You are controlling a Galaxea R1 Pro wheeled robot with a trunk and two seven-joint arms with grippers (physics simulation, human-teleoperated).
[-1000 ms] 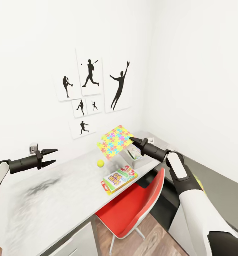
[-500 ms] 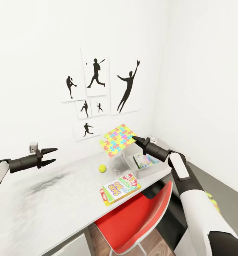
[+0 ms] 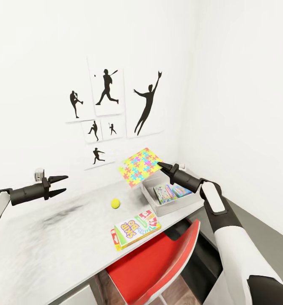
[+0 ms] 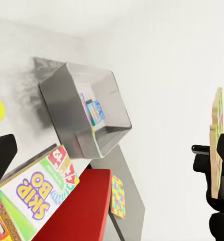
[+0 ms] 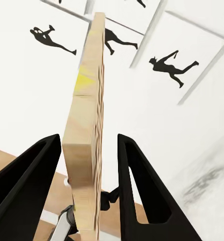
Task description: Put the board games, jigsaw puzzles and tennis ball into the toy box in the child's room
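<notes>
My right gripper (image 3: 160,164) is shut on a multicoloured jigsaw puzzle (image 3: 140,167), held tilted in the air above the table (image 3: 52,245), just beside the toy box (image 3: 179,204). Its yellowish edge (image 5: 87,140) stands between my fingers (image 5: 137,181). The grey toy box holds two board games (image 3: 170,192). A yellow-green tennis ball (image 3: 115,203) and the SKIP BO board game (image 3: 135,228) lie on the table in front of the box. My left gripper (image 3: 66,184) hovers open over the table's left part, holding nothing.
A red chair (image 3: 158,267) is pushed in under the table's front edge, below the SKIP BO box. Black sports-silhouette pictures (image 3: 111,101) hang on the white wall behind. A flat multicoloured board (image 4: 118,197) lies on a lower dark grey surface beyond the chair.
The head view has shifted, so the table and toy box sit differently in the picture. Both arms keep their pose and the puzzle stays in my right gripper.
</notes>
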